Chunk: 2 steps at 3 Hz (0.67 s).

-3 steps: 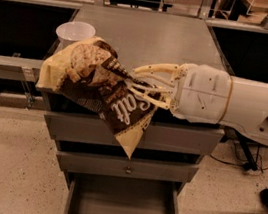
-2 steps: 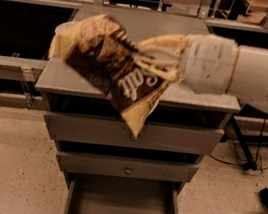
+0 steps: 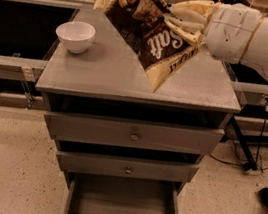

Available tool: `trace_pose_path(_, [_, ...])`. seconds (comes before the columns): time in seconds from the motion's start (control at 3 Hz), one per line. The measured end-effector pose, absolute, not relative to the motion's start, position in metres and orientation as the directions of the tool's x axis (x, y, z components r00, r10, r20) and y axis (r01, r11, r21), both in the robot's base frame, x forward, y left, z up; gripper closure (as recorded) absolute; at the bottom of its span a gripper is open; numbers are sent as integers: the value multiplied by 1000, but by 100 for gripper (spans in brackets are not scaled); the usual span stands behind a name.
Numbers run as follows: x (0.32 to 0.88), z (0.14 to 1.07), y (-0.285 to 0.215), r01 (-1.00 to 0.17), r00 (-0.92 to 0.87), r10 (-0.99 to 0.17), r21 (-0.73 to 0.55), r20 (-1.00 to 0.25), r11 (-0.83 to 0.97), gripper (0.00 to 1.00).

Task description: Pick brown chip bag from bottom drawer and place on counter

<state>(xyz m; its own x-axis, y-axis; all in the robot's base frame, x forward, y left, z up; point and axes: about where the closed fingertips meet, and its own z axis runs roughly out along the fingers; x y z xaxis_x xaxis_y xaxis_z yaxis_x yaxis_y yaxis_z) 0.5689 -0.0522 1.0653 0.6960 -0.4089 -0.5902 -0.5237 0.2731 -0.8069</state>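
a crinkled dark-brown bag (image 3: 145,35) with cream ends and white lettering was held clamped in the pincer (image 3: 180,24) over the worktop (image 3: 99,68), its long axis tilted, lower corner pointed down.

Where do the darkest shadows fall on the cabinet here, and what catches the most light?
Camera view: the deepest shadow lies under the counter overhang, above the top drawer; a second dark band sits above the middle drawer; the white bowl is brightest, with the arm shell behind the gripper, which holds the brown chip bag over the counter.
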Motion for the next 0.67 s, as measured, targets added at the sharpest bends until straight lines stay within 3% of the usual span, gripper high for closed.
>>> trace_pose_path(0.33, [620,1052,-75,-498,648,-462,-796,-605,344,59])
trace_pose_path(0.67, [628,1050,-76,-493,642,-470,-795,-606,353,36])
